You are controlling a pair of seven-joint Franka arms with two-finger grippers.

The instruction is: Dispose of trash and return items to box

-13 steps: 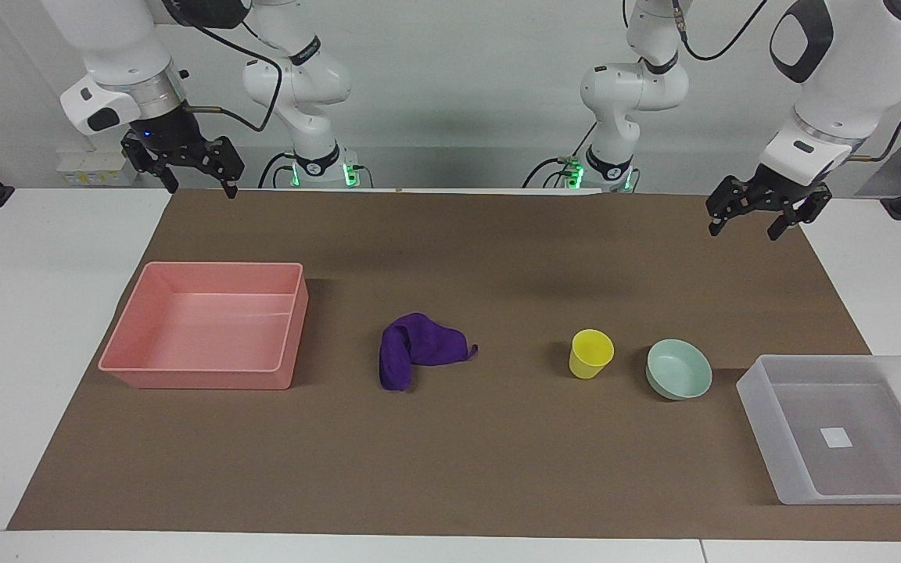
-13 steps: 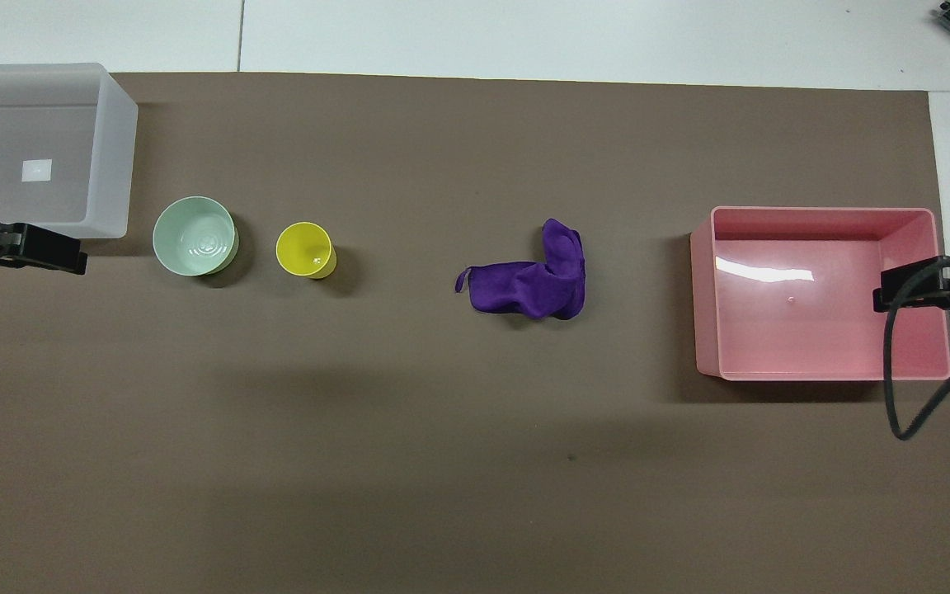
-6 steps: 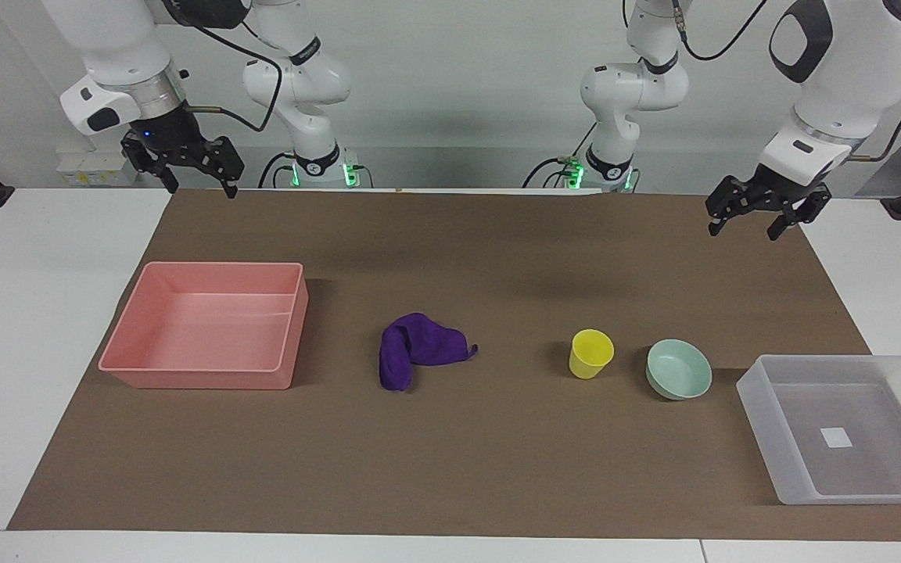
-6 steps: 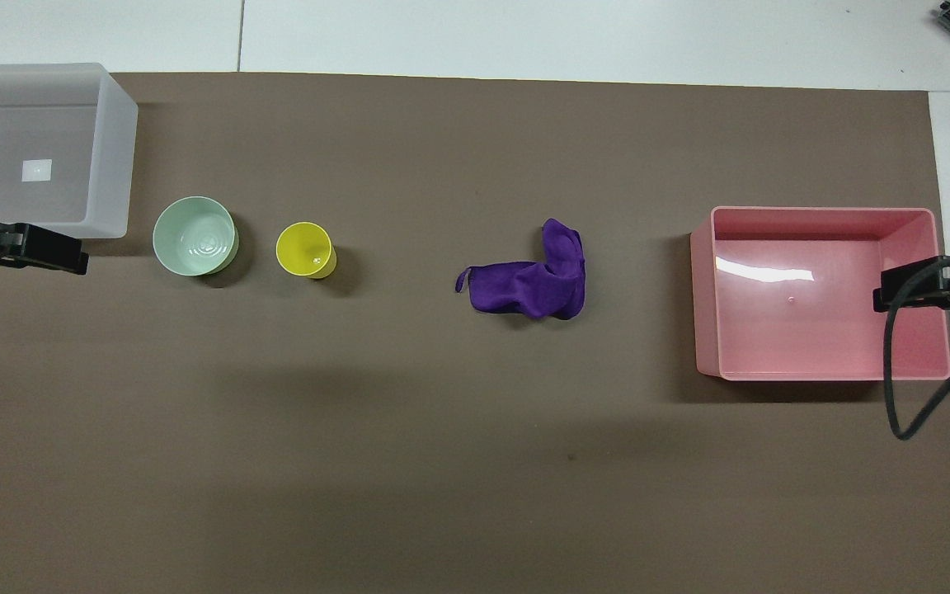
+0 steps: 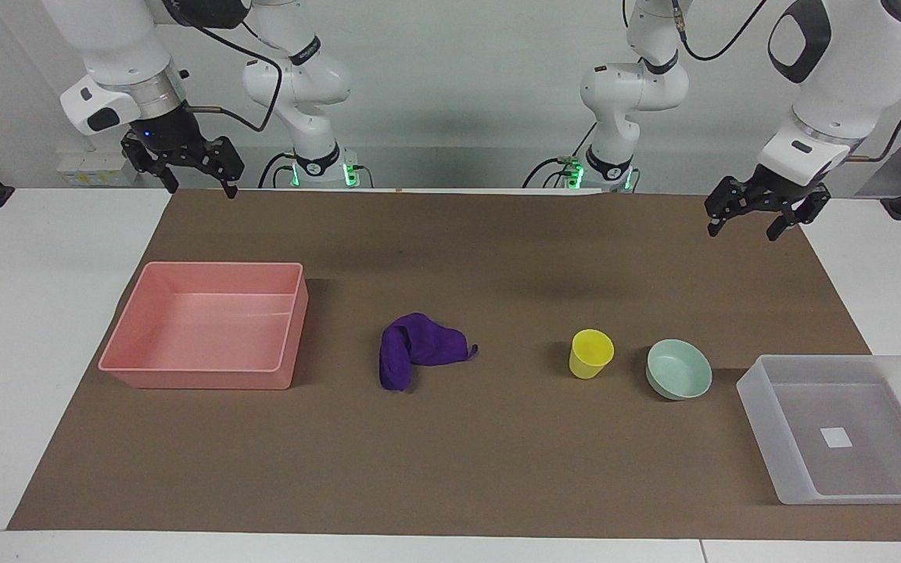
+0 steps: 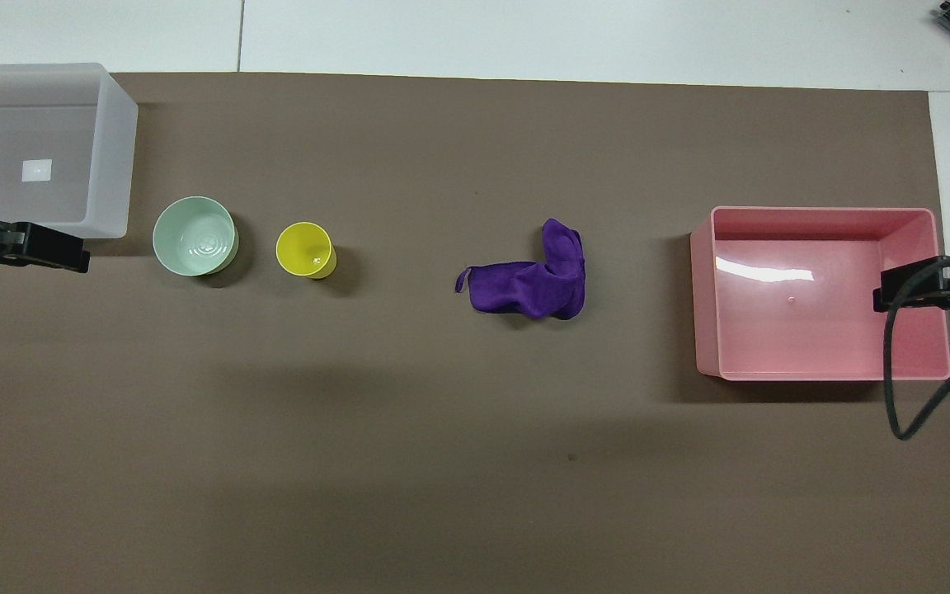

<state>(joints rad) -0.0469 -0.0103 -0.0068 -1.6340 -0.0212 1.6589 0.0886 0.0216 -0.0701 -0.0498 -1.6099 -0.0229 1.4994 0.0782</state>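
Observation:
A deep-purple rag (image 5: 419, 348) (image 6: 537, 276) lies crumpled in the middle of the brown mat. A yellow cup (image 5: 591, 353) (image 6: 304, 249) stands upright beside it toward the left arm's end, and a mint-green bowl (image 5: 679, 369) (image 6: 195, 235) stands beside the cup. The clear-white box (image 5: 759, 434) (image 6: 116, 165) sits at the left arm's end, holding only its white label. My left gripper (image 5: 742, 232) hangs open and empty over the mat's corner at the left arm's end. My right gripper (image 5: 202, 190) hangs open and empty over the pink tray at the right arm's end.
A pink rectangular tray (image 5: 200, 379) (image 6: 702, 289) with nothing in it sits at the right arm's end of the mat. A brown mat (image 5: 458, 469) covers most of the white table. A black cable loops from the right gripper beside the pink tray in the overhead view.
The left gripper has barely shifted. The right gripper and all the objects are where they were.

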